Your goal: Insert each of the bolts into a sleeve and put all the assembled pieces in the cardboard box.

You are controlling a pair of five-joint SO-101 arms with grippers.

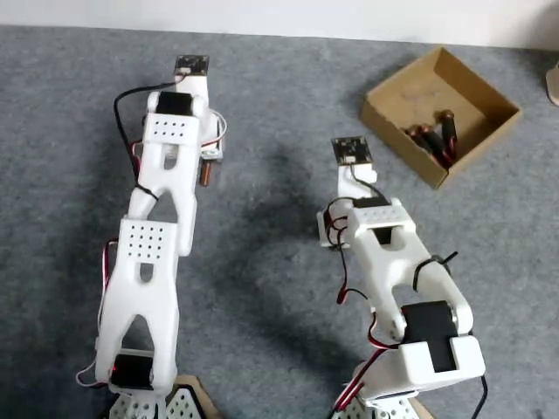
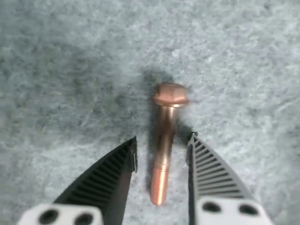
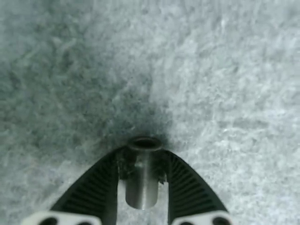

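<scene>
Left claw [image 2: 162, 140] released, fingers either side of copper bolt [image 2: 166, 122], which lay on grey carpet [image 2: 70, 70], upper left of high view. Right claw [image 3: 142, 157] clenched on metal sleeve [image 3: 140, 187]. Cardboard box [image 1: 384, 109] sat upper right, held assembled pieces [image 1: 434, 138].

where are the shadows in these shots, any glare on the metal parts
High view: soft shadows darken the middle of the grey carpet. Left wrist view: a bright sheen runs along the bolt, with a faint shadow beside its head. Right wrist view: a dark shadow pools just beyond the sleeve.
</scene>
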